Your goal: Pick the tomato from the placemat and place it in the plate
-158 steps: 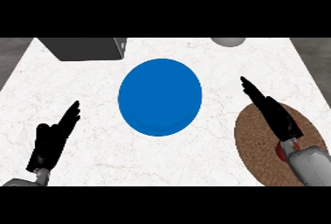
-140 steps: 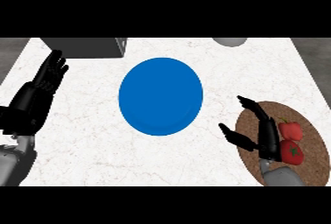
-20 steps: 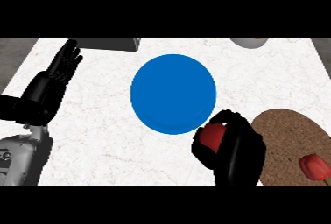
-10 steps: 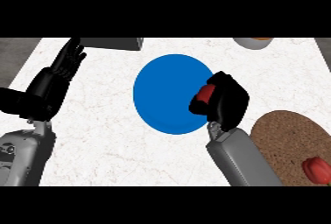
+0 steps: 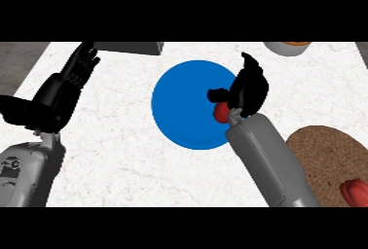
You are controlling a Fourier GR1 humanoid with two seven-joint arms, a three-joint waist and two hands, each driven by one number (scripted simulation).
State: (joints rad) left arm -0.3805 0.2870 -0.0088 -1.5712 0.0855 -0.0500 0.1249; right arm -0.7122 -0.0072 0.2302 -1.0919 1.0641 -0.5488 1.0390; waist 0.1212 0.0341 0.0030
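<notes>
The blue plate point(image 5: 183, 104) lies in the middle of the white counter. The red tomato point(image 5: 221, 113) sits on the plate's right part, half hidden under the heel of my right hand point(image 5: 246, 91). That hand is over the plate's right edge with its fingers stretched upward and its thumb out to the left, open and no longer curled round the tomato. The brown round placemat point(image 5: 323, 158) lies at the lower right, behind my right forearm. My left hand point(image 5: 61, 92) rests open at the left, fingers up.
A second red thing point(image 5: 354, 190) lies on the placemat's lower right edge. A grey box point(image 5: 129, 47) stands at the counter's back, and a bowl point(image 5: 287, 47) with something orange sits at the back right. The counter's left edge runs past my left hand.
My right hand moved up and left over the plate and its fingers uncurled; the tomato now lies on the plate below the palm. The left hand barely moved.
</notes>
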